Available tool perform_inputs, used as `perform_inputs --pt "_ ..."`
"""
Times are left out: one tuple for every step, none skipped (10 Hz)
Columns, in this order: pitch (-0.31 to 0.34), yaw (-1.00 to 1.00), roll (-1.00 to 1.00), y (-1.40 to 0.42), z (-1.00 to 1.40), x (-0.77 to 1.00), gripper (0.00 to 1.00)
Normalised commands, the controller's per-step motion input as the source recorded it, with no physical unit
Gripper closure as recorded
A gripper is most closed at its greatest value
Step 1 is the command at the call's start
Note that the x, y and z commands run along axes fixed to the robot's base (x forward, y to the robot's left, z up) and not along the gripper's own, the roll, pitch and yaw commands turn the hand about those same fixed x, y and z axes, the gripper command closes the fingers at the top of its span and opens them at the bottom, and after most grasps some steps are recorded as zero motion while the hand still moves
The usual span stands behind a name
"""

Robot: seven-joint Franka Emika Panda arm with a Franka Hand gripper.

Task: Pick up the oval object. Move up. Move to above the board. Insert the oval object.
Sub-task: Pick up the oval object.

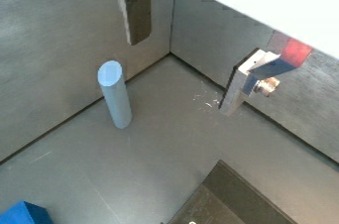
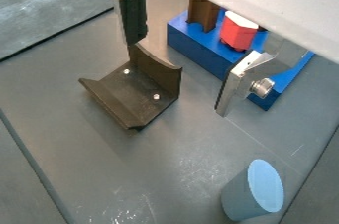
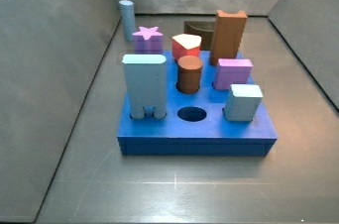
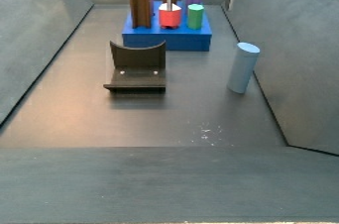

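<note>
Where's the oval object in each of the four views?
Wrist view: oval object upright on the floor, apart from the open gripper.
Wrist view: its top and side, near the frame's bottom edge.
Side view: far back, behind the board.
Side view: right, by the wall.
Shared landmark: the fixture.

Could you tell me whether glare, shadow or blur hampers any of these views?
In a wrist view, the tool hangs open above the floor and one finger looks soft, while the oval object is sharp; in a side view, overhead light glares off the back wall above the board; another side view shows the oval object clearly.
</note>
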Motion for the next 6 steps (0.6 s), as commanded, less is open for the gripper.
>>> perform_inputs --pt "-0.021 0.22 0.0 0.0 -0.11 -0.44 0.0" --pt "-0.083 0.58 0.0 -0.03 -0.23 -0.66 0.0" --pt "-0.089 0.6 0.09 -0.08 -0.4 -0.66 0.0" --pt "-0.09 0.57 0.11 -0.08 -0.45 -0.69 0.0" --pt "-0.091 0.59 0.12 -0.1 -0.49 -0.67 0.0" --pt "-0.101 0.66 0.16 -0.11 -0.58 -0.6 0.0"
